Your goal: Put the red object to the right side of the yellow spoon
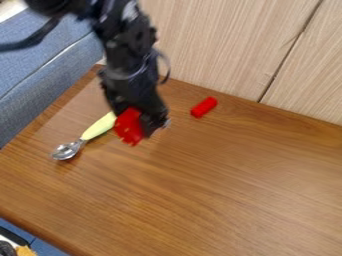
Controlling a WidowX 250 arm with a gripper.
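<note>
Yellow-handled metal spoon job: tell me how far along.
The black gripper is at the jagged red object, so reaching it looks done. It seems in hand, though the grip is unclear. Left: setting it down right of the spoon, whose handle it meets in view, and release.

In the camera view, your black arm (123,42) enters at the top edge, left of centre, and descends with a slight slant toward the view's right. A thin dark cable (167,67) loops out on that same side. At the lower end, your gripper (148,112) hangs tilted, directed downward.
</note>
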